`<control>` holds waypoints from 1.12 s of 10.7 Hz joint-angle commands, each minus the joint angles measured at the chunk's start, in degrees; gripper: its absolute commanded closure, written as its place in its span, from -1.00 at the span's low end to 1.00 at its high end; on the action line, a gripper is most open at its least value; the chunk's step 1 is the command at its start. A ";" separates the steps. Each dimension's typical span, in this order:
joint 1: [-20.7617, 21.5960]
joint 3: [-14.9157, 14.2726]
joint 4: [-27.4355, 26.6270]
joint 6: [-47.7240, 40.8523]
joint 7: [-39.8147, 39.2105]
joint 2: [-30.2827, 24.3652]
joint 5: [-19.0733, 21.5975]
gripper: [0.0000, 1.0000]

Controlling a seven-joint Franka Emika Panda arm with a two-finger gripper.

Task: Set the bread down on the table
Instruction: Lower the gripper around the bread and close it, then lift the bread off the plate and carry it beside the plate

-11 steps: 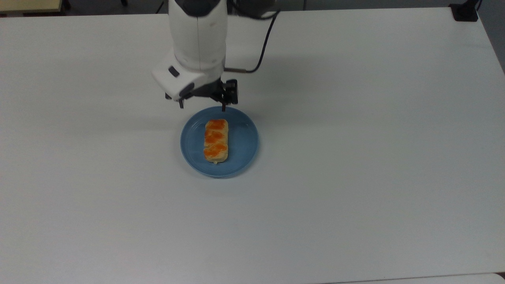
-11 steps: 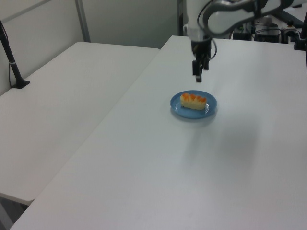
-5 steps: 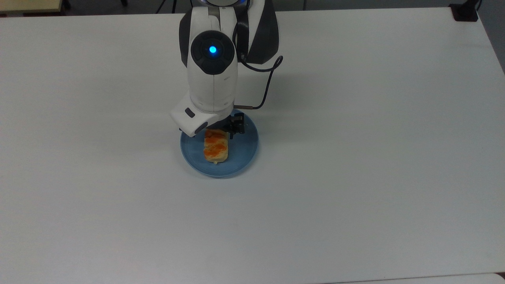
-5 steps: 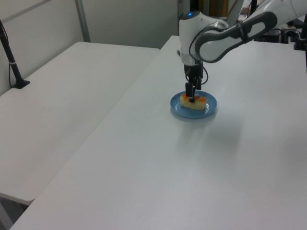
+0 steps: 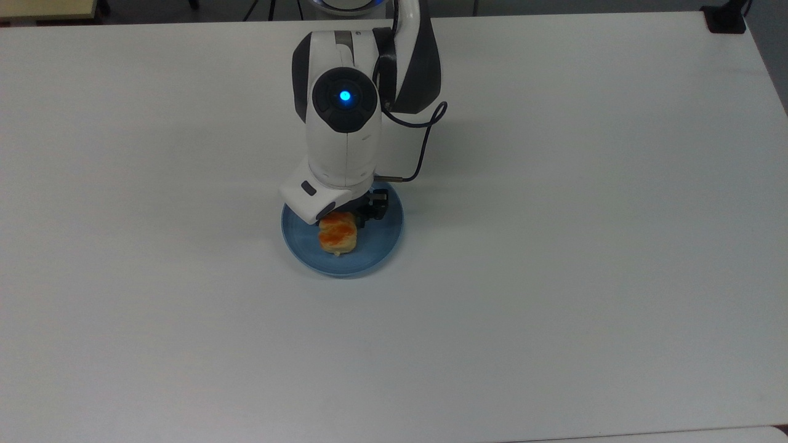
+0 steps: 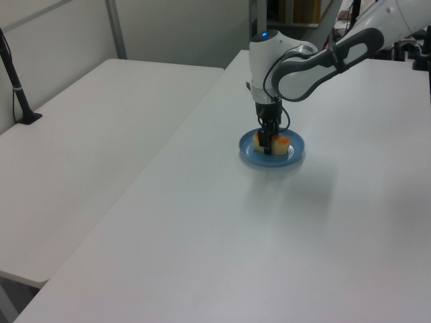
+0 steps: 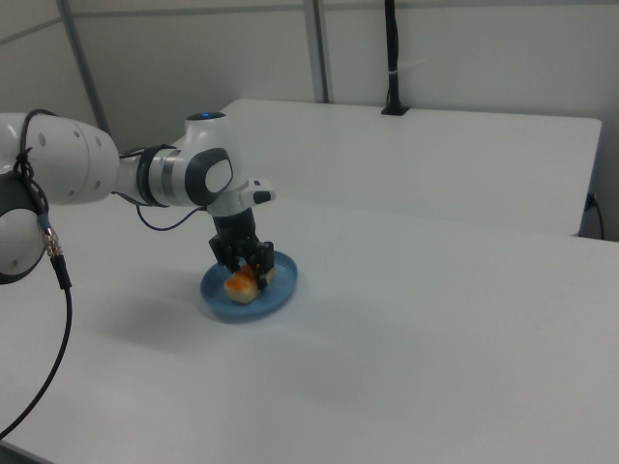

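Observation:
The bread (image 5: 337, 237) is a pale-tan bun with orange glazed patches, lying on a round blue plate (image 5: 383, 241) in the middle of the white table (image 5: 554, 277). My gripper (image 5: 340, 216) has come down over the bun's far end, and the white hand hides that end in the top view. In the right view the gripper (image 7: 245, 269) is open, with one dark finger on each side of the bread (image 7: 241, 283). The left view shows the gripper (image 6: 269, 144) down on the plate (image 6: 291, 156), with the bread (image 6: 282, 141) sticking out beside the fingers.
A second white table (image 6: 87, 141) adjoins on the left view's left, with a black post (image 6: 15, 84) clamped to it. A black cable (image 5: 425, 144) loops from the arm's wrist. A black clamp (image 5: 725, 18) sits at the table's far right corner in the top view.
The arm has come forward and down from behind the plate. The gripper now straddles the bread and covers more of it than half a second ago. Bread and plate have not moved.

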 commanded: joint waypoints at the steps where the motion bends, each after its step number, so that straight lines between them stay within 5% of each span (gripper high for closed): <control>1: 0.95 -0.36 -1.18 0.45 0.87 -1.81 0.75 0.46; 5: 2.26 -0.36 -0.30 -5.36 1.04 -4.71 0.84 0.45; 12: 15.87 -0.27 0.58 -4.48 14.21 -4.45 0.84 0.35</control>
